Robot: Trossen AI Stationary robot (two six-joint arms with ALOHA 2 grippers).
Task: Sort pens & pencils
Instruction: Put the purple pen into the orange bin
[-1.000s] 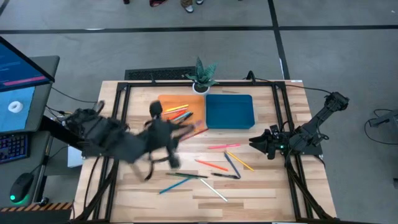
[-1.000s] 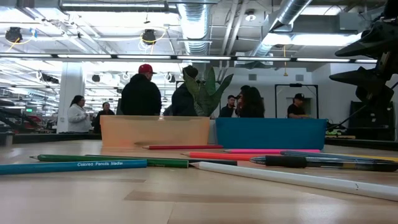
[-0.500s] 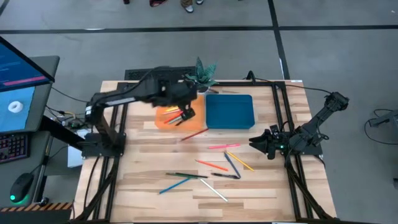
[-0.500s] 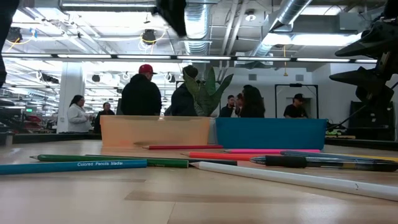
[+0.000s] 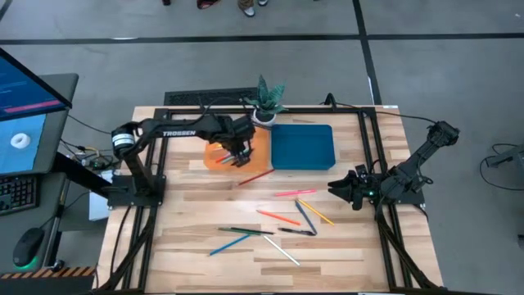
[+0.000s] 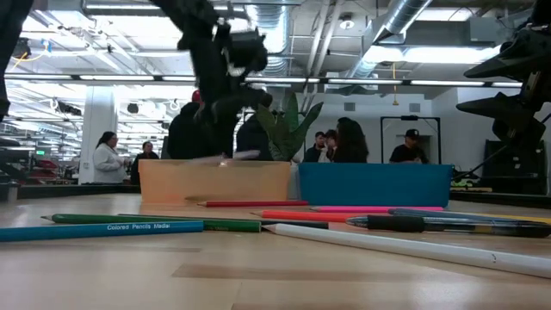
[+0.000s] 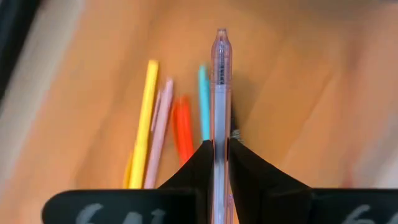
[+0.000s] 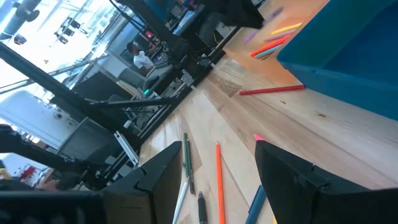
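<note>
My left gripper [image 5: 240, 152] hovers over the orange tray [image 5: 213, 157] at the table's far side, shut on a clear pale pen [image 7: 221, 87]. It also shows in the low view [image 6: 225, 108], with the pen [image 6: 231, 157] just above the tray's wall [image 6: 215, 182]. Yellow [image 7: 143, 124], pink [image 7: 160, 134], red [image 7: 182, 127] and blue [image 7: 203, 99] sticks lie in the tray. Several more sticks lie loose on the table's near half, among them a red one [image 5: 255, 176] and a white one [image 5: 281, 250]. My right gripper [image 5: 336, 187] waits open at the table's right. My left gripper pinches the clear pen's barrel [image 7: 221, 146] between its two fingers, coming from above. One end of the pen [image 7: 221, 37] sticks out well past the fingertips. The pen is lifted clear, above the sticks in the orange tray, and looks nearly level in the low view.
A blue tray [image 5: 303, 146] stands right of the orange one. A small potted plant [image 5: 266, 98] stands behind the two trays at the far edge. Pink [image 5: 289, 193], orange [image 5: 278, 217], yellow [image 5: 315, 211], green [image 5: 246, 231] and blue [image 5: 228, 243] sticks are scattered mid-table.
My left gripper has swung from the table's left middle toward the far edge, over the orange tray, and has then come down closer to it, carrying the clear pen. My right arm has kept still.
</note>
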